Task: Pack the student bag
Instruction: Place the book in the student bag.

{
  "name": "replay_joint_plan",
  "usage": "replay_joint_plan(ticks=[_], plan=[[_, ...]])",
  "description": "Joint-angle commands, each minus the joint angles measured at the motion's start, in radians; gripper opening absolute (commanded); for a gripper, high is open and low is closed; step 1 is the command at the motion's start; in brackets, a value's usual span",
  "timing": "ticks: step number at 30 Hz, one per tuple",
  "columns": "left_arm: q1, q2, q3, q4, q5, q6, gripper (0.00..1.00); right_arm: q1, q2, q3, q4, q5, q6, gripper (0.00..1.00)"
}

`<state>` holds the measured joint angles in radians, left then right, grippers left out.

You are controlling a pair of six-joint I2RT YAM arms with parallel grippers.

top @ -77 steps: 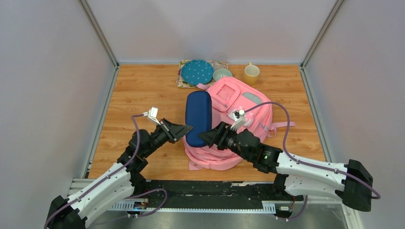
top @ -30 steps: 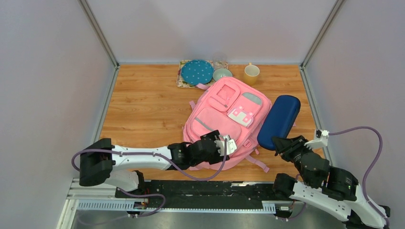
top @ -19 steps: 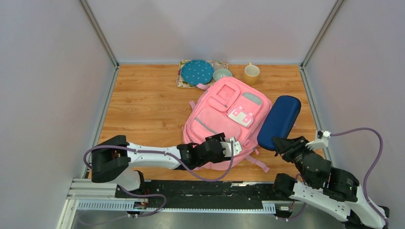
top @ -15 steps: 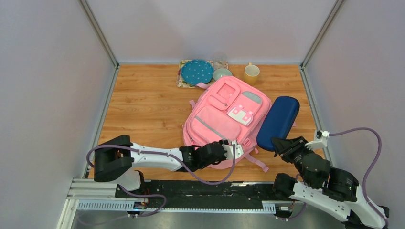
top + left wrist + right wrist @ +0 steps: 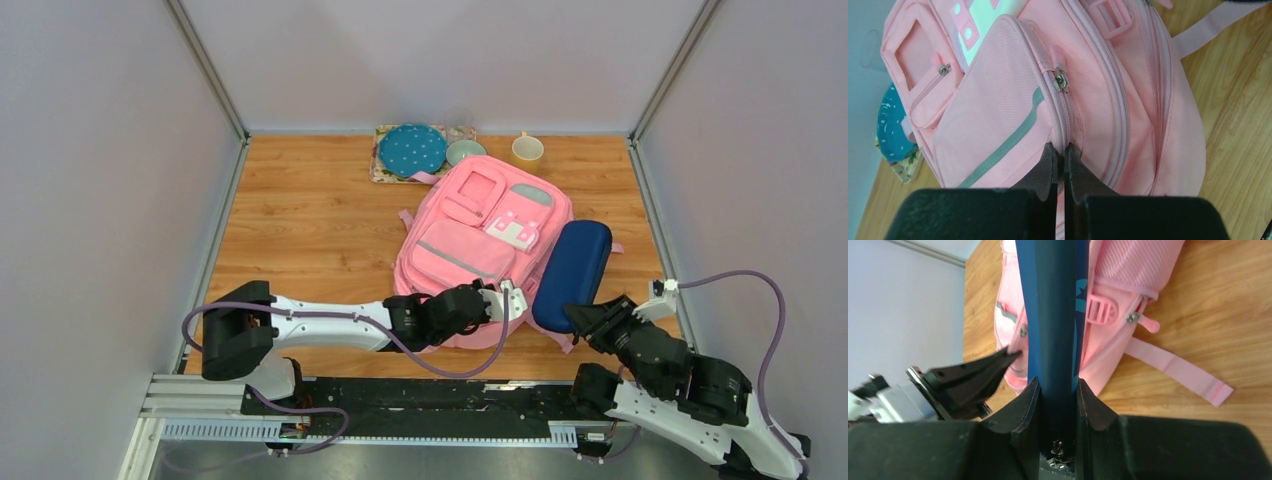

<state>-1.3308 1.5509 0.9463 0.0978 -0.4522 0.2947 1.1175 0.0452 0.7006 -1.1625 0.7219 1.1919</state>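
Two tools checked. Left tool (image 5: 1058, 150): fingers closed together, tips pinched on the zip seam of the student bag (image 5: 480, 230), lower front pocket. Bag laid flat, front up, approx. ctr of tabletop (image 5: 300, 220). Right tool (image 5: 1055, 385): clamped on near end of navy pouch (image 5: 572, 262), which is held alongside bag's right edge. Teal plate (image 5: 413, 150) and yellow mug (image 5: 527, 148) noted at far edge, behind bag.

Open tabletop (image 5: 300, 215) left of the student bag (image 5: 480, 250); dishes (image 5: 413, 150) crowd behind, blue pouch (image 5: 572, 262) right.
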Motion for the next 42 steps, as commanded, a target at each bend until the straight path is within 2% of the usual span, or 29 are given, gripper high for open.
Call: replay_joint_plan(ticks=[1,9,19,25,28,30,33,37,42], plan=[[0.021,-0.028,0.138,-0.001,-0.031,0.026,0.0,-0.001,-0.074,0.011,-0.039,-0.09,0.036,0.0],[0.114,-0.014,0.284,-0.128,0.059,-0.087,0.0,0.001,-0.08,0.039,-0.106,-0.163,0.138,0.0],[0.168,0.057,0.439,-0.233,0.067,-0.169,0.0,-0.002,-0.064,-0.004,-0.051,-0.41,0.238,0.0],[0.174,0.061,0.463,-0.233,0.07,-0.181,0.0,-0.001,-0.051,-0.068,0.033,-0.489,0.236,0.0],[0.174,0.054,0.468,-0.228,0.081,-0.189,0.0,-0.001,0.025,-0.143,0.187,-0.536,0.227,0.0],[0.174,0.049,0.47,-0.237,0.096,-0.193,0.0,-0.001,0.051,-0.17,0.308,-0.524,0.209,0.0],[0.174,0.038,0.457,-0.242,0.128,-0.21,0.0,-0.001,0.068,-0.208,0.47,-0.405,0.168,0.0],[0.174,0.021,0.437,-0.25,0.162,-0.226,0.0,-0.001,0.134,-0.211,0.579,-0.247,0.143,0.0],[0.176,-0.005,0.41,-0.25,0.211,-0.25,0.0,-0.011,0.295,-0.219,0.701,-0.145,0.127,0.0]])
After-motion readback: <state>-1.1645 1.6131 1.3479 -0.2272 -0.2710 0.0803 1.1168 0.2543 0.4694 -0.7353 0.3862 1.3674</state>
